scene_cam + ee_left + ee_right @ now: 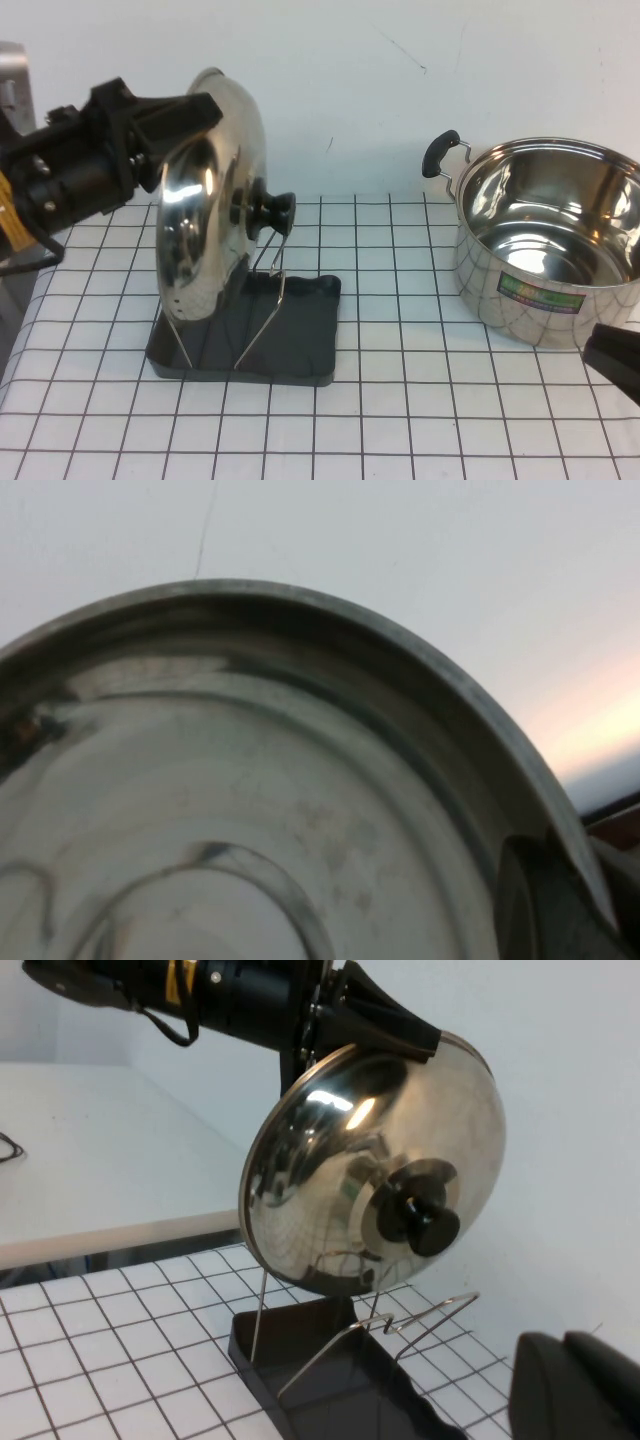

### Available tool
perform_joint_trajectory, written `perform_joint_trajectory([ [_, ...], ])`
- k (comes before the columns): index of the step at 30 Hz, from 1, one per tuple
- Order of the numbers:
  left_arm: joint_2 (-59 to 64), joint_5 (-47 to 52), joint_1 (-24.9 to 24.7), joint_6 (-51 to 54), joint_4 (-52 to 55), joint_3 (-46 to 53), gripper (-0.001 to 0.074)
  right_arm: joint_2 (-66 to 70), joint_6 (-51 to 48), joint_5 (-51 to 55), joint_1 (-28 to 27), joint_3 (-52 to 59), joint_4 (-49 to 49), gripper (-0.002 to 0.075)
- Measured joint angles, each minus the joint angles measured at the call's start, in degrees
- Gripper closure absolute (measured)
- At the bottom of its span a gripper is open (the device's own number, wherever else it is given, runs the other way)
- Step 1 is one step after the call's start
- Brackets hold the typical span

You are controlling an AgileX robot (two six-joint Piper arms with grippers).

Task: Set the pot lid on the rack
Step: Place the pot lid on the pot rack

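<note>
The pot lid (pixel 205 200), shiny steel with a black knob (pixel 270 212), stands on edge, knob facing right, over the left end of the rack (pixel 265 300). Its lower rim is down by the wire loops; I cannot tell whether it rests on them. My left gripper (pixel 195 108) is shut on the lid's top rim. The left wrist view shows the lid's underside (pixel 250 810) and one fingertip (pixel 540 900) on the rim. The right wrist view shows the lid (pixel 330 1160), the rack (pixel 400 1325) and my left gripper (pixel 370 1020). My right gripper (pixel 615 360) is shut and empty at the right, well above the table.
A deep steel pot (pixel 550 240) with black handles and a label stands at the right, just behind my right gripper. The rack's dark grey tray (pixel 305 345) lies on the checked tablecloth. A white wall is close behind.
</note>
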Motion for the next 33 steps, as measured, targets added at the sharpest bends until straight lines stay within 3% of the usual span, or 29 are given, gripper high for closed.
perform_joint_trajectory([
  [10, 5.47, 4.67, -1.12, 4.67, -1.04, 0.00, 0.0721, -0.23, 1.08, 1.03, 0.00, 0.03, 0.00, 0.0725],
  [33, 12.64, 1.14, -1.12, 5.40, -1.51, -0.46, 0.0721, -0.23, 1.30, 3.94, 0.00, 0.03, 0.00, 0.0726],
])
